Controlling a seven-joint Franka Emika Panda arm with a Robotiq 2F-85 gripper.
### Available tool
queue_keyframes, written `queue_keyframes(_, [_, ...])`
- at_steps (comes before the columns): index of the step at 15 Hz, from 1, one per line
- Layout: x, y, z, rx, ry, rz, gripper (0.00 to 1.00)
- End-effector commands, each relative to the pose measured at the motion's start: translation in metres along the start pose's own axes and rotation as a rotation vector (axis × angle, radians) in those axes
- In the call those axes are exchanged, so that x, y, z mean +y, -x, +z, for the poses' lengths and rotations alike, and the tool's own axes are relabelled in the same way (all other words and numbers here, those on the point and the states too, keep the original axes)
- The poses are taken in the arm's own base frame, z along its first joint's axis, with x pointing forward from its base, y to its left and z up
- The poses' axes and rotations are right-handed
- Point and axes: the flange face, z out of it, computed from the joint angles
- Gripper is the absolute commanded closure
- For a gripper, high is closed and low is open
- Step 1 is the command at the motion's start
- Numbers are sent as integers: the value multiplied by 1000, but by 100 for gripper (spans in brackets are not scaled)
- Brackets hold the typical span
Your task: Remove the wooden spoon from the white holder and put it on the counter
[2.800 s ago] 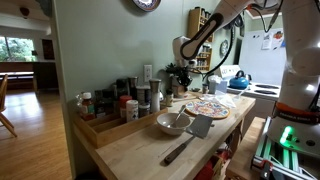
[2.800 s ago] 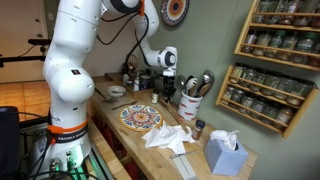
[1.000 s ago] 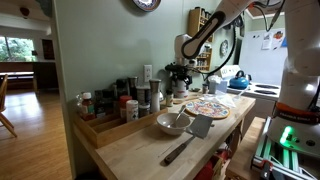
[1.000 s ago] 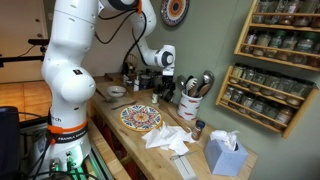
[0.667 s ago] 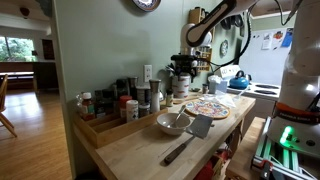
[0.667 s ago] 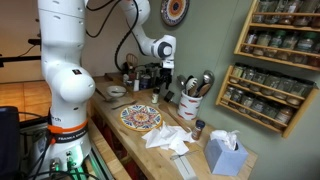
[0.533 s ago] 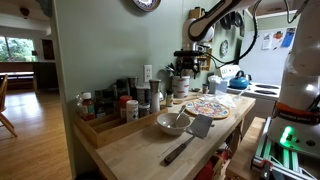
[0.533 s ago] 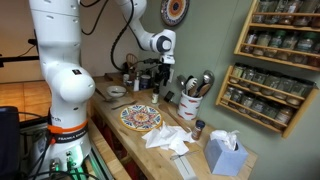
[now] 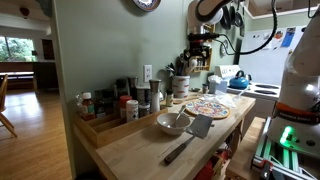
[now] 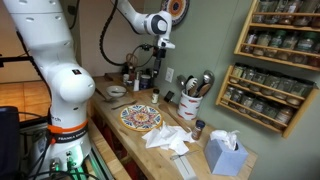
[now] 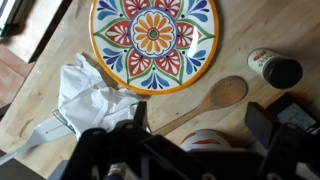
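The wooden spoon (image 11: 203, 103) lies flat on the wooden counter (image 11: 250, 30) in the wrist view, just beside the painted plate, its bowl pointing toward a small dark jar. The white holder (image 10: 192, 104) stands by the wall with several utensils in it, and it also shows in an exterior view (image 9: 180, 88). My gripper (image 11: 201, 122) hangs high above the counter, open and empty, its dark fingers (image 11: 264, 124) on either side of the spoon handle below. In both exterior views the gripper (image 10: 158, 50) (image 9: 200, 45) is well above the holder.
A colourful plate (image 10: 141, 117) (image 11: 153, 40) lies mid-counter with crumpled white cloth (image 10: 165, 137) (image 11: 90, 95) beside it. A small jar (image 11: 275, 68), a tissue box (image 10: 223, 155), a bowl (image 9: 172, 123), a spatula (image 9: 190, 135) and spice jars (image 9: 125, 100) share the counter. Spice racks (image 10: 270, 60) hang on the wall.
The arm has risen from near the holder to high above the counter. The gripper has gone from nearly closed to open.
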Motion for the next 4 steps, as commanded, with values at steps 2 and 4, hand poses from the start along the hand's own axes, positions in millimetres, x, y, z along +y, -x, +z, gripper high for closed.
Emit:
queue_keyframes(2, [8, 0, -9, 1, -2, -114, 0])
queue_keyframes(4, [14, -3, -11, 2, -6, -173, 0])
